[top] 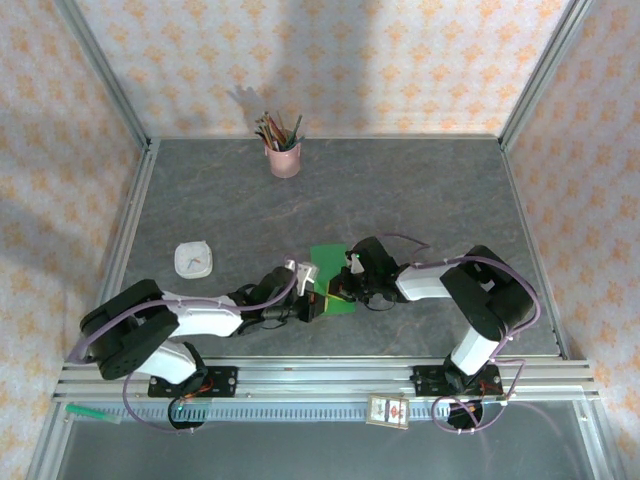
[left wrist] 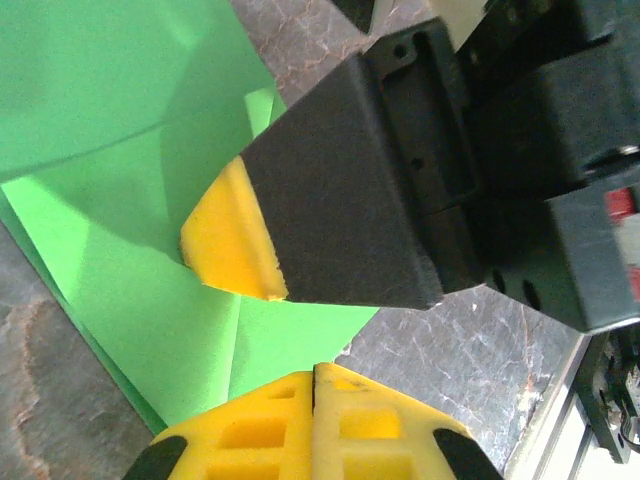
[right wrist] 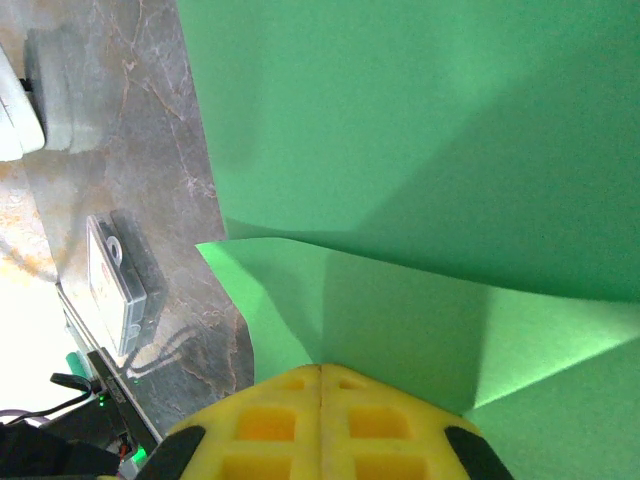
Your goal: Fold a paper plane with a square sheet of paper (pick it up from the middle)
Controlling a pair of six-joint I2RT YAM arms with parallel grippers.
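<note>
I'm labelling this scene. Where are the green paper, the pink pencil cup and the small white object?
green paper (top: 326, 260): top external view, its bare far part.
pink pencil cup (top: 284, 161): top external view, its outer wall.
small white object (top: 193, 260): top external view, its middle.

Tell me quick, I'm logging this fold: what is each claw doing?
Left claw: closed, tips at the green paper.
Right claw: closed against the paper; grip unclear.

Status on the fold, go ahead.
Left claw shut, right claw shut, tips close together. Green square sheet of paper creased, lying under both tips. Pink pencil cup far back, out of the way.
</note>
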